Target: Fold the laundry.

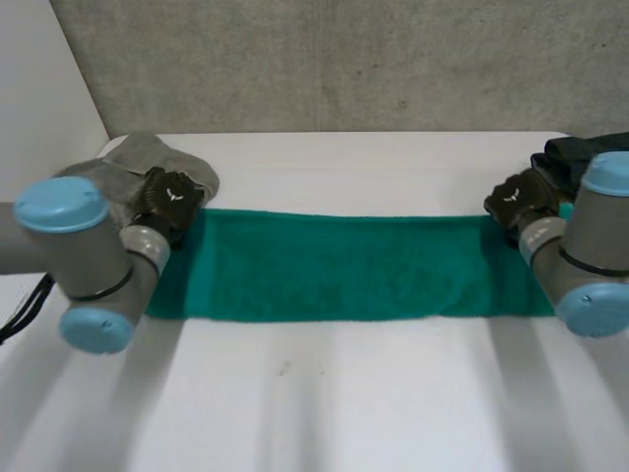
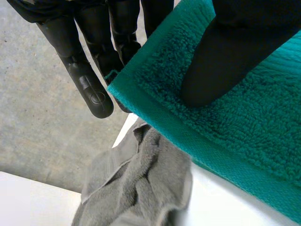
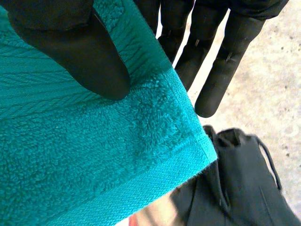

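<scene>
A green towel (image 1: 344,265) is stretched in a long band across the table between my two hands. My left hand (image 1: 169,202) pinches its far left corner: in the left wrist view the thumb (image 2: 221,61) presses the green towel (image 2: 244,127) from above against the fingers (image 2: 89,89) under it. At the far right corner my right hand (image 1: 518,204) holds the towel the same way. The right wrist view has the thumb (image 3: 80,52) on top of the green towel (image 3: 84,160) and the fingers (image 3: 221,70) beneath its edge.
A crumpled grey cloth (image 1: 138,162) lies at the back left, just behind my left hand, and shows under the towel corner as grey cloth (image 2: 141,188). A dark garment (image 1: 575,157) with a drawstring lies at the back right, dark garment (image 3: 235,188). White table (image 1: 324,393) in front.
</scene>
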